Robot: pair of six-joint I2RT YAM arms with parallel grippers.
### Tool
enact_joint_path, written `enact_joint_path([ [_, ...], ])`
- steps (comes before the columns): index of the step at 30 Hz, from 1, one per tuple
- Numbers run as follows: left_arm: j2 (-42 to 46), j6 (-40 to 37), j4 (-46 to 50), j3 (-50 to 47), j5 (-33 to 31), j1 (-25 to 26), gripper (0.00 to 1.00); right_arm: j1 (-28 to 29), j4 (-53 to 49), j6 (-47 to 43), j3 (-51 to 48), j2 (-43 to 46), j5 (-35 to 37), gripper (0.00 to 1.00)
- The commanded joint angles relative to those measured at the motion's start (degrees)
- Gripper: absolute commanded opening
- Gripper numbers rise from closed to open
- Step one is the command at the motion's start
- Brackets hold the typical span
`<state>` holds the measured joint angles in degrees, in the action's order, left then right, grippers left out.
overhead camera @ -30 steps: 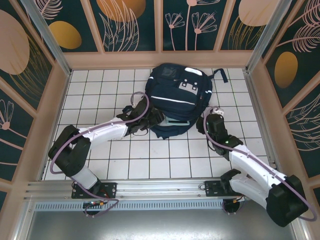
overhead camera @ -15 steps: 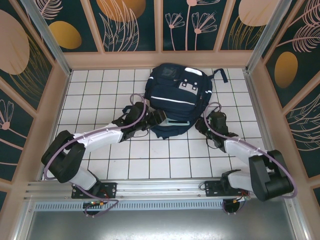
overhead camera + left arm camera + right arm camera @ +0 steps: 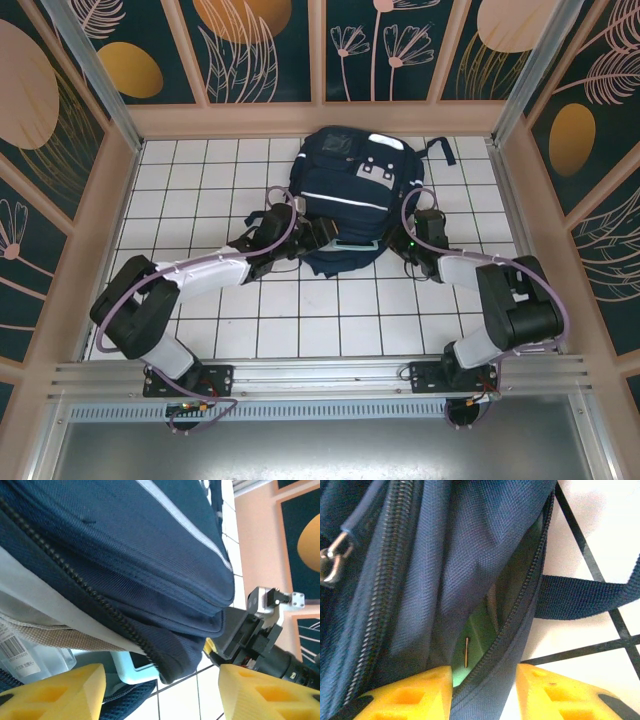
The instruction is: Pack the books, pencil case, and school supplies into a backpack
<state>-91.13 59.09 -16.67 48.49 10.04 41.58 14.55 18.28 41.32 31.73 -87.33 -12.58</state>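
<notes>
My left gripper [image 3: 160, 682]: yellow fingers [image 3: 55, 692] stand well apart at the near left corner of the navy blue fabric backpack [image 3: 355, 180]. A fold of its zipped rim hangs between them.
My right gripper [image 3: 485, 680]: open around the backpack's zipper edge at the near right corner, with navy cloth between the pads but not yet clamped.
Backpack: lies flat on the white tiled table [image 3: 200, 200], white stripes up and its open mouth towards my bases.
Dark strap [image 3: 580, 597]: runs out over the tiles beside my right gripper.
Pale teal calculator [image 3: 131, 664]: sits just inside the mouth, under the rim.
White item with a barcode label [image 3: 17, 652]: left of the calculator. I cannot tell what it is.
Green flat surface [image 3: 476, 630]: shows through the opened slit above my right fingers.
</notes>
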Motion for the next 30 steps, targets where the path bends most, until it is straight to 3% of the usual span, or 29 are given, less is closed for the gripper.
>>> enact_joint_path([
  [1,-1.7,0.1,-2.1,2.3,1.1,0.3,0.55,-0.4,3.3,0.8,2.5,-2.1,-0.4,0.35],
  [6,-2.7,0.0,-2.2,3.5,1.3,0.3,0.19,-0.7,2.6,0.4,2.1,-3.4,-0.1,0.32],
  [8,-2.6,-0.1,-1.9,4.2,1.0,0.3,0.16,-0.8,2.8,0.3,1.6,-3.4,0.4,0.31],
  [9,-2.6,-0.2,-1.7,4.6,0.8,0.3,0.11,-0.9,2.7,0.0,1.6,-3.6,0.4,0.28],
  [12,-2.4,-0.7,-0.8,5.9,0.4,0.3,0.0,-1.4,2.8,-0.3,1.8,-4.1,-0.1,0.0],
  [24,1.3,-2.4,2.6,9.9,-2.5,0.3,0.0,-1.7,-10.8,-6.8,4.3,16.0,5.8,0.0],
  [30,1.8,-4.1,5.4,14.5,-4.1,0.3,0.0,-2.4,-16.5,-10.4,9.8,19.9,6.9,0.0],
])
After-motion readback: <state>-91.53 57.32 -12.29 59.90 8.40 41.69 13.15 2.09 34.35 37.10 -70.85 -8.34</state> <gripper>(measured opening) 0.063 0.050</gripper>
